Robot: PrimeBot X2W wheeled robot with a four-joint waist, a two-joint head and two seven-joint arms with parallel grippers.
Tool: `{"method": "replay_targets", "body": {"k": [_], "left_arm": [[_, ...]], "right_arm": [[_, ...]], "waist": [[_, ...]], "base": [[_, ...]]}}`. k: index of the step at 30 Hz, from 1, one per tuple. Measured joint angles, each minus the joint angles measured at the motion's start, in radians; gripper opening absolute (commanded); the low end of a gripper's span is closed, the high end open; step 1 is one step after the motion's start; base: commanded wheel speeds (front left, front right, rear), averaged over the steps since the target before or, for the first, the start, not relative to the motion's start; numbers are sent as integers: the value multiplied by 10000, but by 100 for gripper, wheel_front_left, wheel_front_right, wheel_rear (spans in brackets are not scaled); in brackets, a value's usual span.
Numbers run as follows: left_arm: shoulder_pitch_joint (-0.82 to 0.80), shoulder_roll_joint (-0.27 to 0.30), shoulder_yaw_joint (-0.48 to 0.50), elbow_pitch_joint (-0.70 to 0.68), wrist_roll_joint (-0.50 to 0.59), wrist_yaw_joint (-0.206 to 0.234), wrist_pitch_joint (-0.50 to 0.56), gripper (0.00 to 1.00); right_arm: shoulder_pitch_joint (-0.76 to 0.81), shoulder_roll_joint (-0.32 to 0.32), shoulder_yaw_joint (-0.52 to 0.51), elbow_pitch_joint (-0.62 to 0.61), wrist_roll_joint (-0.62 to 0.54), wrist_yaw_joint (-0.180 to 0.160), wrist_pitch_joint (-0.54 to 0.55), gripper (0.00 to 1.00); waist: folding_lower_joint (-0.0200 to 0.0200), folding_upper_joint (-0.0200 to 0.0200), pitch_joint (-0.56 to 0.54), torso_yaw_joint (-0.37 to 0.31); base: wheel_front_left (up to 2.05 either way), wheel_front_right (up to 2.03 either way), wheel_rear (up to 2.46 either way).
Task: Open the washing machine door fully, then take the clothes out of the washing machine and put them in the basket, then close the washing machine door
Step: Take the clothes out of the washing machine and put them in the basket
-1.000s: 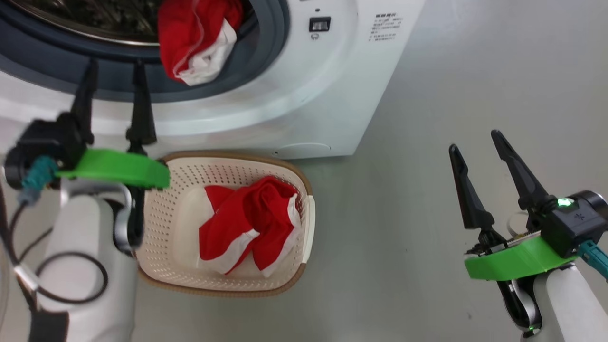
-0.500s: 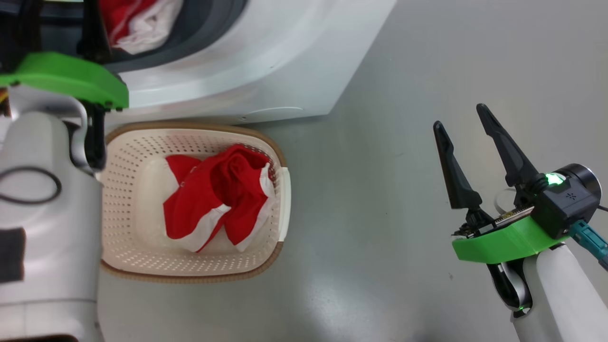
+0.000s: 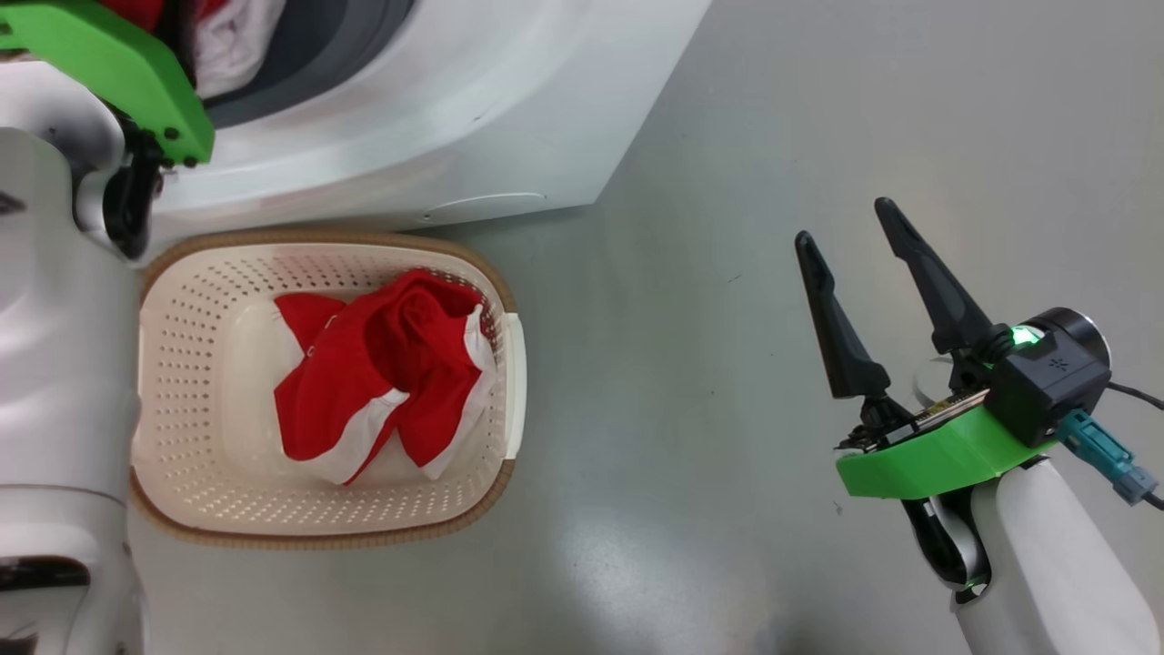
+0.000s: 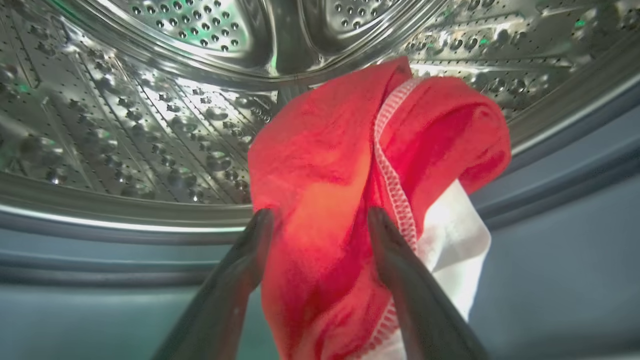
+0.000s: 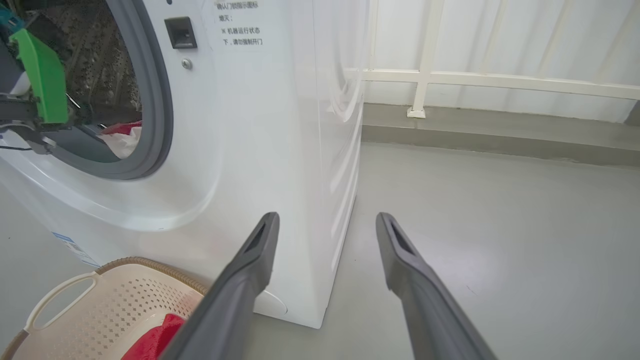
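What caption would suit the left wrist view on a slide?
Open left gripper framing the red-and-white garment at the mouth of the steel drum.

The washing machine is glossy white with a grey rubber ring, a small blue label and a shiny steel drum dotted with rows of round holes. The garment in the drum is bright red with a white panel and a white zigzag-stitched seam. The basket is cream-white, patterned with rows of small holes and trimmed with a brown rim, the garment in the basket is the same red crossed by broad white bands, the floor is grey, and the right gripper is black on a bright green mount with a teal plug.
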Motion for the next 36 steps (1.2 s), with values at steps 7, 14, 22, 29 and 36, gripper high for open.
{"method": "replay_targets", "body": {"k": [7, 14, 22, 29, 36], "left_arm": [[-205, 276, -299, 811, 21, 2, 1062, 100], [-206, 596, -729, 1218, 347, 284, 1160, 88], [-199, 629, -1032, 1237, 487, 443, 376, 0], [-183, 581, -995, 934, 401, 443, -1066, 0], [130, 389, -928, 692, 123, 422, -2426, 0]], "right_arm": [[-4, 52, 328, 194, 90, 0, 0, 100], [-5, 54, 550, 311, 169, 0, 0, 100], [-5, 54, 539, 330, 169, 0, 0, 100], [-4, 52, 514, 360, 169, 0, 0, 100], [17, -8, 391, 364, 169, 0, 0, 100]], "waist": [[0, 0, -39, -279], [0, 0, -131, -582], [0, 0, -219, -636], [0, 0, -343, -472], [0, 0, -545, -184]], "base": [[0, 0, 0], [0, 0, 0], [0, 0, 0], [0, 0, 0], [0, 0, 0]]}}
